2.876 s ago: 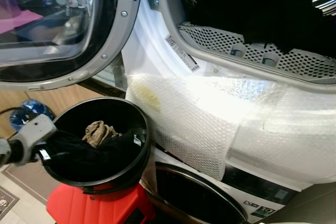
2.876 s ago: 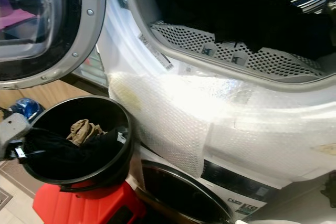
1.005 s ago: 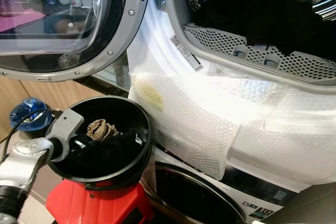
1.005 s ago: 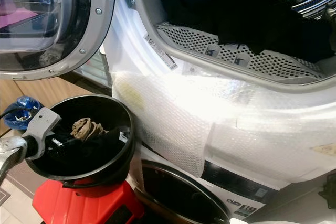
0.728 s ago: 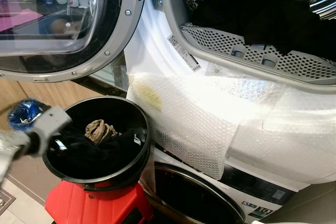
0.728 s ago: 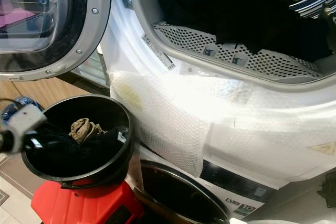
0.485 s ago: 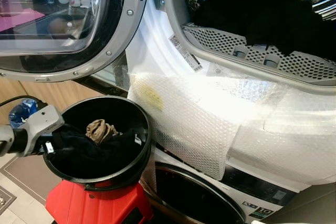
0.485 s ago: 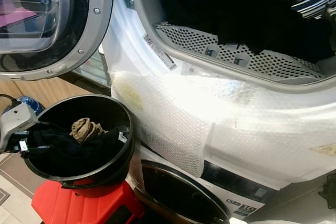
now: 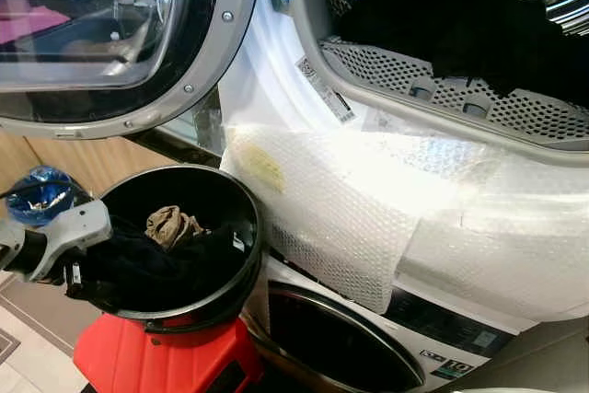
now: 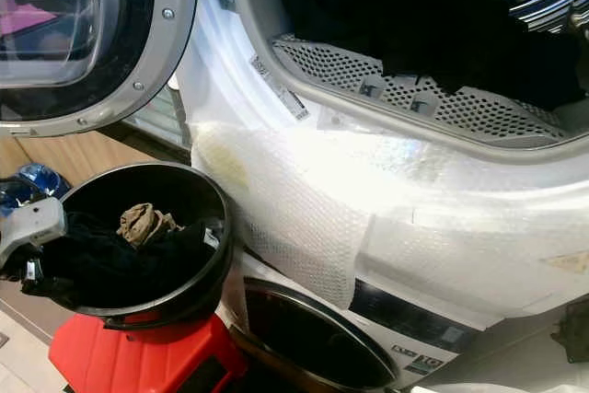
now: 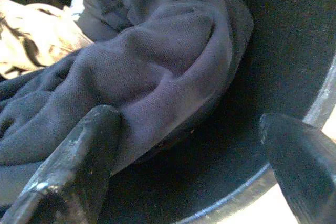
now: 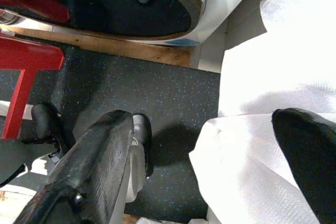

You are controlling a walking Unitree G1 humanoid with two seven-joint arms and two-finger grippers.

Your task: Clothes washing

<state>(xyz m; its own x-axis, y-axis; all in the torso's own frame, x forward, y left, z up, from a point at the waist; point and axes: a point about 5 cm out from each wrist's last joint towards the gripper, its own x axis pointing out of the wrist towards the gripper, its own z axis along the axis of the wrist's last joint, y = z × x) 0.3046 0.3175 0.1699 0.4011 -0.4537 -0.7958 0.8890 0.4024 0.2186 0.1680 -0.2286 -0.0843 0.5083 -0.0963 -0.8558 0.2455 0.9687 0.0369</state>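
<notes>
A black bucket (image 9: 244, 227) stands on a red stool (image 9: 156, 361) and holds a dark garment (image 9: 156, 264) with a tan garment (image 9: 170, 225) on top. My left gripper (image 11: 184, 150) is at the bucket's left rim, open. One finger (image 11: 73, 161) presses against the dark garment (image 11: 157, 66); the other finger (image 11: 302, 156) is by the rim. Above, the washer drum (image 9: 460, 25) stands open with dark clothes inside. My right gripper (image 12: 210, 150) hangs open over the dark floor, holding nothing.
The round washer door (image 9: 101, 43) is swung open to the left above the bucket. Bubble wrap (image 9: 350, 218) covers the machine front. A second dark door (image 9: 340, 347) lies below. A blue object (image 9: 37, 195) is left of the bucket. White sheeting (image 12: 273, 77) lies beside the right gripper.
My left gripper has drawn back from further inside the bucket, near the tan garment, to its left rim. The view has shifted slightly.
</notes>
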